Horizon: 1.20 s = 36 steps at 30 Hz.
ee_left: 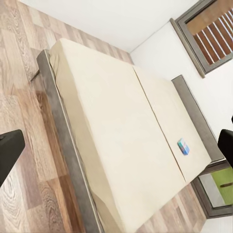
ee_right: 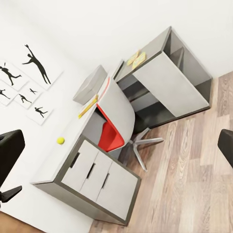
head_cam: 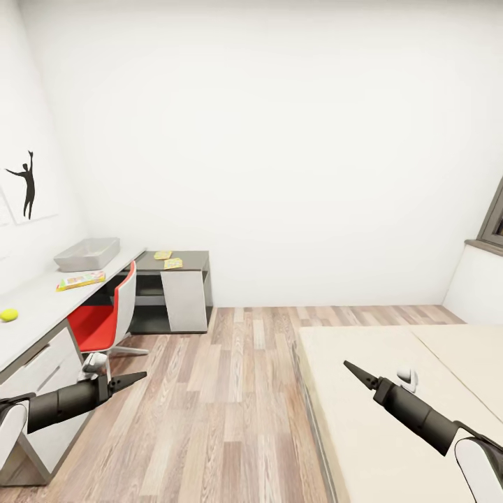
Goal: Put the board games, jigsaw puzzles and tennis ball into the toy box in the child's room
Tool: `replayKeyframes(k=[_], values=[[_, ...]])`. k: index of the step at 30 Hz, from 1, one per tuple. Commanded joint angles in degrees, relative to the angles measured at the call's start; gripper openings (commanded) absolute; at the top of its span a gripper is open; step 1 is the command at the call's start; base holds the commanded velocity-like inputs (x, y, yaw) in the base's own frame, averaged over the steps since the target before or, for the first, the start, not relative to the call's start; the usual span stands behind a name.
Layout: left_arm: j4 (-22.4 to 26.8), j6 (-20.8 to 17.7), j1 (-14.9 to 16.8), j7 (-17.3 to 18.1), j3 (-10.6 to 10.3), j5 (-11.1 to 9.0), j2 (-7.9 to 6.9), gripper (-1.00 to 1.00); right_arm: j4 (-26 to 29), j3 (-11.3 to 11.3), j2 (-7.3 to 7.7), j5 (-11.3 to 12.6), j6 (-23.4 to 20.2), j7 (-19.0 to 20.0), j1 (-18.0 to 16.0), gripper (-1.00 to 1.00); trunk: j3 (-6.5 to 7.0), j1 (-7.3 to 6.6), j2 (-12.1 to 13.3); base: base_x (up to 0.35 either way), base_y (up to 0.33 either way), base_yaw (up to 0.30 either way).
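Jaws empty | toy box on table — far left

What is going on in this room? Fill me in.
Nothing is being handled yet. The left end effector and right end effector hang empty over the floor and bed. The toy box, a board game, tennis ball and two jigsaw puzzles sit on the table; another game lies on the bed.

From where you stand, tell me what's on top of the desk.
On the desk: the grey toy box, a colourful game box, the tennis ball, and two jigsaw puzzles on the lower wing. The toy box's inside cannot be seen.
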<state>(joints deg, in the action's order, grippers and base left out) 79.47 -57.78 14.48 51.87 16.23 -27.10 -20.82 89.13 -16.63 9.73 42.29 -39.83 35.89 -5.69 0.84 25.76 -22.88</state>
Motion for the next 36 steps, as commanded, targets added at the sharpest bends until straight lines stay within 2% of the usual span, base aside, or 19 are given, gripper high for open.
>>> replayKeyframes(k=[1, 20, 36], values=[[-0.01, -0.21, 0.02, 0.25, 0.04, 0.11, 0.02, 1.0, 0.0, -0.07, -0.02, 0.24, -0.39, 0.06, -0.03, 1.0, -0.02, 0.02, -0.04, 0.0, 0.0, 0.012], [-0.01, -0.2, 0.02, 0.29, 0.03, 0.11, 0.04, 1.0, 0.0, -0.07, 0.07, 0.24, -0.51, 0.1, -0.03, 1.0, -0.02, 0.02, -0.04, 0.0, -0.013, 0.027], [-0.01, -0.21, 0.02, 0.25, 0.03, 0.11, 0.0, 1.0, 0.08, -0.07, 0.04, 0.24, -0.6, 0.09, -0.03, 1.0, -0.02, 0.02, -0.04, 0.0, -0.209, 0.008]])
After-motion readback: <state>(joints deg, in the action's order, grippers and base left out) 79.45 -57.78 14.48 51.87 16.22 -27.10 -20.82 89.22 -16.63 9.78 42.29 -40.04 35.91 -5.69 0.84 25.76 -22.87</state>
